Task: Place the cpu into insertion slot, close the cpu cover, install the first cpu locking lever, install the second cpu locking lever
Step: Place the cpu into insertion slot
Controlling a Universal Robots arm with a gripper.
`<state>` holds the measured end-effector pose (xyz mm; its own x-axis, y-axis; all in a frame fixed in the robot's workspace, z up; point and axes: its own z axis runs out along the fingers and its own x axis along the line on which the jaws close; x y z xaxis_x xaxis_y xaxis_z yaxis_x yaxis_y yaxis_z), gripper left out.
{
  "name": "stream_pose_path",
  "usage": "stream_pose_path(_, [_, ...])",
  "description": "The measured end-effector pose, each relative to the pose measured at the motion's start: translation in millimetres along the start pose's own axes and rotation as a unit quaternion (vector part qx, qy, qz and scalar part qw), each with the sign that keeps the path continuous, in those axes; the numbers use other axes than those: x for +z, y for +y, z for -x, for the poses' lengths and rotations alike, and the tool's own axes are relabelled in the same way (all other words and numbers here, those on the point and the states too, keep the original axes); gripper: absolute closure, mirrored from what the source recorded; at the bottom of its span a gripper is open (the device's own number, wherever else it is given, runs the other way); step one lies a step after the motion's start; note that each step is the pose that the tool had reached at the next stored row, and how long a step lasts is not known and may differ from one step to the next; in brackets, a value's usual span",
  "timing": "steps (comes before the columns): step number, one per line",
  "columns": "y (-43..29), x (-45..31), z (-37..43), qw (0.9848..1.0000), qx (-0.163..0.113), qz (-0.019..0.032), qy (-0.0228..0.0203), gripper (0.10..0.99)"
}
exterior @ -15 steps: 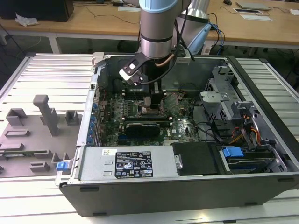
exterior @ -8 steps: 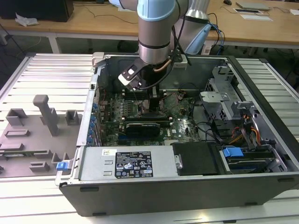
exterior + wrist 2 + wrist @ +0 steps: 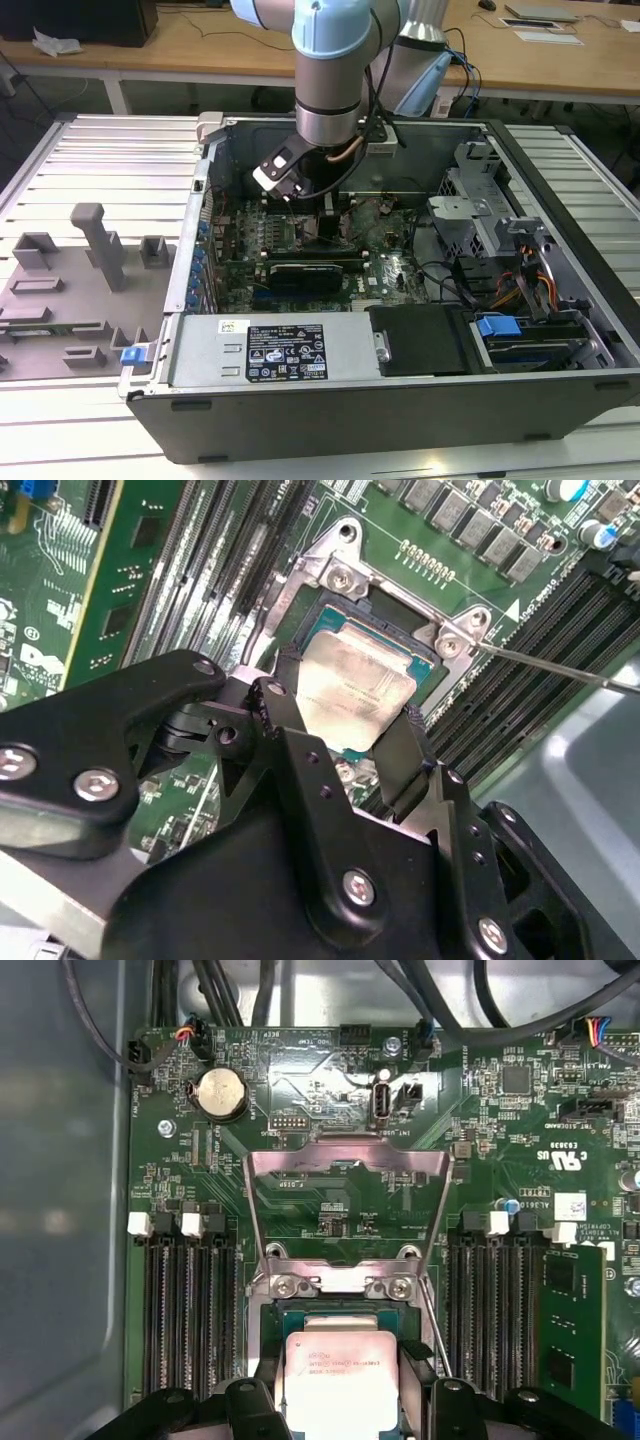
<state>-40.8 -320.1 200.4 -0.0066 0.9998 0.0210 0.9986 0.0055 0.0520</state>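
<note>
Between the fingers (image 3: 263,1385): the cpu (image 3: 338,1372), flat square chip, pale metal top. The gripper (image 3: 345,710) is closed on two opposite edges of it, one finger against each side.

Directly under the fingers: the insertion slot (image 3: 395,615), dark frame, set in the green motherboard (image 3: 330,1090). The chip sits within the frame's outline. Whether it is fully seated or held just above the contacts cannot be told.

Beyond the fingertips, away from the wrist: the cpu cover (image 3: 300,1158), silver frame with a square window, swung back open on its hinge, with bare board showing through the window.

Beside one finger: a thin wire locking lever (image 3: 560,668), unlatched and angled clear of the socket.

Progress, as judged: step one is at or near completion. The cover is not yet closed and neither lever is yet installed.

Orientation: the chip lies level, metal top facing up toward the wrist. Being square, it has no long axis. Its edges run parallel to the socket frame and to the memory slots (image 3: 185,1310) flanking both fingers.
</note>
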Motion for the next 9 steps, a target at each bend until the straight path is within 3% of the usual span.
stream_pose_path(9, [-0.3, 1.6, -0.5, 1.0, 0.0, 0.0, -0.0001, 0.533])
